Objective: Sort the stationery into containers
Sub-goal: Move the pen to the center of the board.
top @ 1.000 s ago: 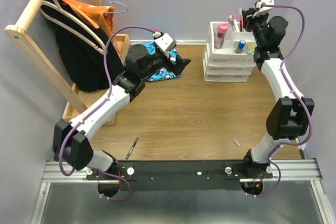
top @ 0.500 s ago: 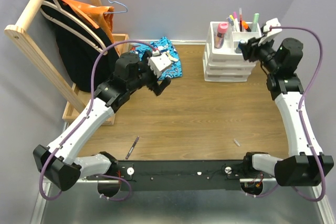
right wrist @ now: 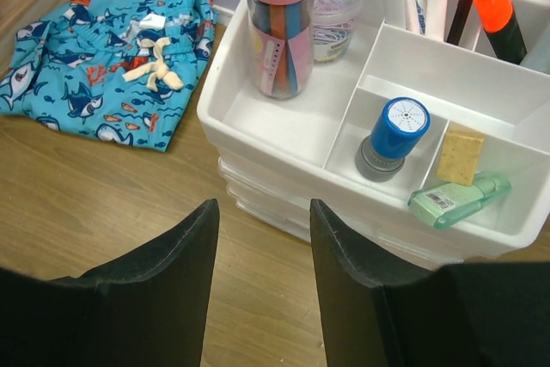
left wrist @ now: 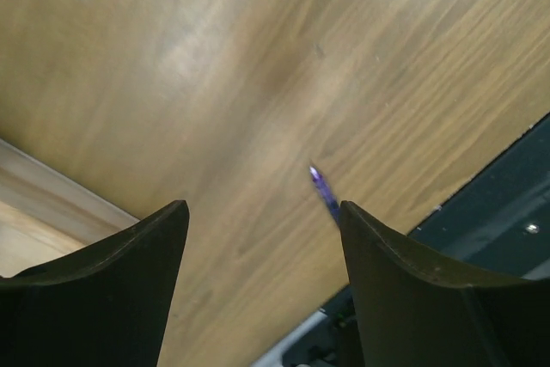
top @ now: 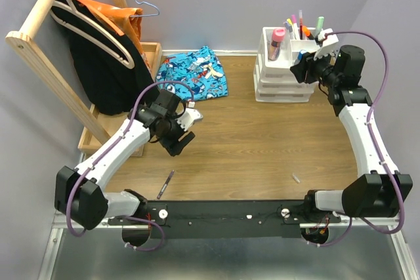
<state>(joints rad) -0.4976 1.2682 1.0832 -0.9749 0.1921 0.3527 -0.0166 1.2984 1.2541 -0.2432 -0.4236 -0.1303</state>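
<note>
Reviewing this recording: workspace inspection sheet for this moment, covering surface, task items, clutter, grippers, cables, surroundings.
Surface: brown wooden tabletop, no spills seen.
Job's things: white plastic drawer organiser holds upright pens, pink-capped tube, blue-capped jar, tan eraser cube; dark purple pen lies loose near the front edge.
Clutter: blue shark-print cloth at the back.
Grippers: left gripper open, empty, above the table; right gripper open, empty, facing the organiser.
Cables: purple cables loop along both arms, snagged on nothing seen.
Surroundings: wooden clothes rack with hangers on the left; pale walls.
</note>
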